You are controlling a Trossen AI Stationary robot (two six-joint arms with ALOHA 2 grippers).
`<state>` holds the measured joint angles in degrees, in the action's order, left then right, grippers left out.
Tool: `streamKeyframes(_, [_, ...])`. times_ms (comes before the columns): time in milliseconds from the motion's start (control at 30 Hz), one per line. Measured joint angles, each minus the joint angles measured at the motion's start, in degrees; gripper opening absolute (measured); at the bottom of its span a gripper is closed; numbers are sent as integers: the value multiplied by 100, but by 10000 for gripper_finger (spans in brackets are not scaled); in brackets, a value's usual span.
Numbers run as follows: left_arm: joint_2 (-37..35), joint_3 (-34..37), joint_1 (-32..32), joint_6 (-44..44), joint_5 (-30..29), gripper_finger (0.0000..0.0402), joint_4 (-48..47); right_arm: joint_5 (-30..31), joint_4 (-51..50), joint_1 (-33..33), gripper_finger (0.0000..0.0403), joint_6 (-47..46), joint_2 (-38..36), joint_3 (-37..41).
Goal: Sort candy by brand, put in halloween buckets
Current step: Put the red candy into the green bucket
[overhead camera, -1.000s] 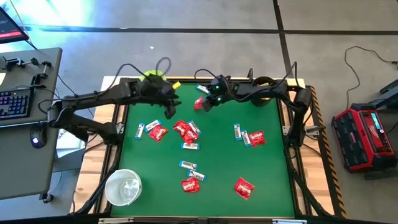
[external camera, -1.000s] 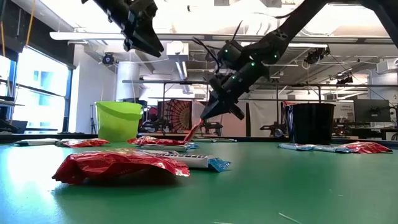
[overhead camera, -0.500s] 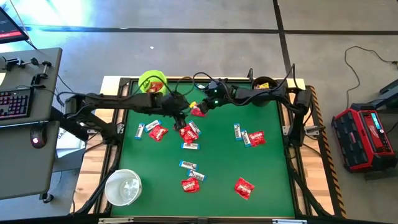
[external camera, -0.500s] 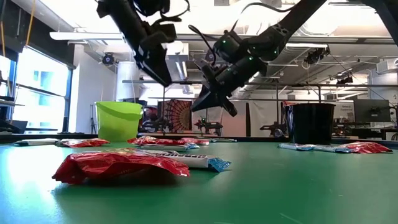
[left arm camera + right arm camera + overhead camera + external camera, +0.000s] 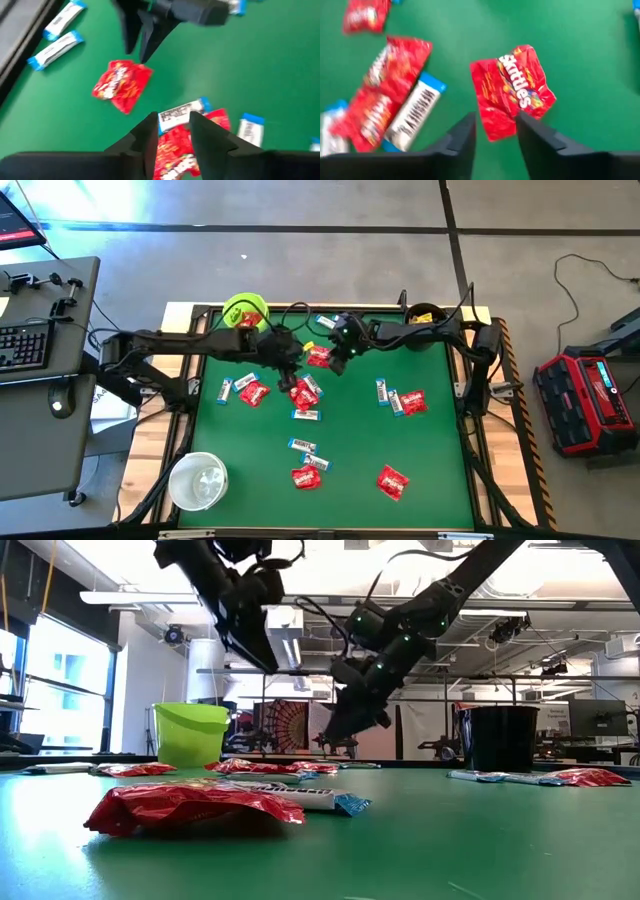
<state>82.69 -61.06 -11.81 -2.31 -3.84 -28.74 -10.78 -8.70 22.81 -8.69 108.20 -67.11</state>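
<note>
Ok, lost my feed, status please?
Right gripper open, empty, above a red packet lying on the mat. Left gripper open over the centre pile. Green bucket behind; nothing blocking.

Open green table [image 5: 440, 450] lies at the near right and around the white bucket [image 5: 198, 480]. The middle is cluttered with red packets [image 5: 303, 394] and white-and-blue bars [image 5: 305, 446]. Both arms crowd the far centre, beside the lime green bucket [image 5: 245, 311].

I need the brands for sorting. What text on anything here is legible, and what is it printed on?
"Skittles": on the red packet lying on the green table, seen in the right wrist view.
White-and-blue bars: dark lettering, too blurred to read.
Other red packets: print too blurred to read.
</note>
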Motion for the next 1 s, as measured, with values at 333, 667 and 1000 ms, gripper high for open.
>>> streamKeyframes(333, [-255, 0, -55, 85, 873, 41, 477, 108, 41, 7, 246, 1886, 66, 0])
streamKeyframes(667, [-272, 0, -49, -4, 919, 30, 426, 132, 431, 23, 247, 2056, 330, 0])
streamKeyframes(1000, [-273, 0, 67, -48, 1080, 30, 332, 75, 411, 120, 245, 1620, 838, -21])
